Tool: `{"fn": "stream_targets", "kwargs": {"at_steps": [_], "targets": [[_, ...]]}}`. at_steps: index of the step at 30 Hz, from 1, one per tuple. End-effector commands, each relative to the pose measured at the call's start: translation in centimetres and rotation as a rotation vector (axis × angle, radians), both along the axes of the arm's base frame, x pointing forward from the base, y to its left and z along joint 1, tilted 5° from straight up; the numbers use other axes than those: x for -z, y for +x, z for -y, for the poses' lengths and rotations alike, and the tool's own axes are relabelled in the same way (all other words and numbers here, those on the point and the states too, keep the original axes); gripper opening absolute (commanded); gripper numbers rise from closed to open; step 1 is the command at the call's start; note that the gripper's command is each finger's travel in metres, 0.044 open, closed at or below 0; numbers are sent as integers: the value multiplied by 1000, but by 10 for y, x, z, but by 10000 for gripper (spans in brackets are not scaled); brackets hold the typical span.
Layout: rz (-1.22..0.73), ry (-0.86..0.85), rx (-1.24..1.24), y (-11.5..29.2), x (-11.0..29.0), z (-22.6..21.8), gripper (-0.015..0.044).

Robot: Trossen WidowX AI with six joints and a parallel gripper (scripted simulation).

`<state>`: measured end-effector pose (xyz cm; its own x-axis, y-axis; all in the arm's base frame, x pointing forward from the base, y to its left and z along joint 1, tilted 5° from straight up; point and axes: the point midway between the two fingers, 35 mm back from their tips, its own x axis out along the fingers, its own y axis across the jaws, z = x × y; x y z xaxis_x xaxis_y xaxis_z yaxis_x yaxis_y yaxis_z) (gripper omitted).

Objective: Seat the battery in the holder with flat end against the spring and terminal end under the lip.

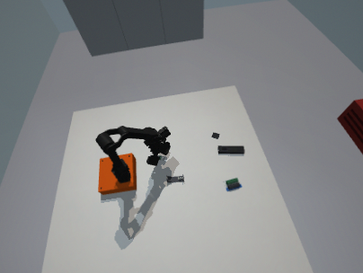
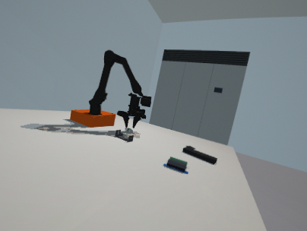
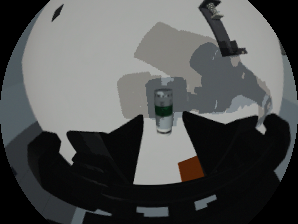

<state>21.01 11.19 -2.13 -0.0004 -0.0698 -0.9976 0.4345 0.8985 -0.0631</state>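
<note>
The battery (image 3: 162,111) (image 2: 130,131), a small grey cylinder with a green band, lies on the white table (image 1: 202,233), apart from the holder. The holder (image 1: 175,179) (image 2: 121,135) (image 3: 220,27) is a small dark elongated part a little way off on the table. My gripper (image 1: 154,160) (image 2: 129,124) (image 3: 162,116) is open and points down, with its fingertips just above the battery and one on each side of it. In the top view the gripper hides the battery.
The arm's orange base (image 1: 108,181) (image 2: 93,118) stands close behind. A black bar (image 1: 231,149) (image 2: 199,155), a green and blue block (image 1: 233,184) (image 2: 176,164) and a small black square (image 1: 216,135) lie further out. A red crate (image 1: 355,123) and a grey cabinet (image 1: 135,22) stand off the table.
</note>
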Motion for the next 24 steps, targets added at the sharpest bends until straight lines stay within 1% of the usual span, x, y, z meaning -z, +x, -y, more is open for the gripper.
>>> {"fn": "stream_targets", "kwargs": {"at_steps": [1,12,17,21,24], "targets": [[-9,-2,2,-2,9,1,241],[-9,-2,2,-4,24,3,241],[-9,-2,2,-4,24,3,110],[-9,-2,2,-4,24,3,83],[-9,-2,2,-4,24,3,79]]}}
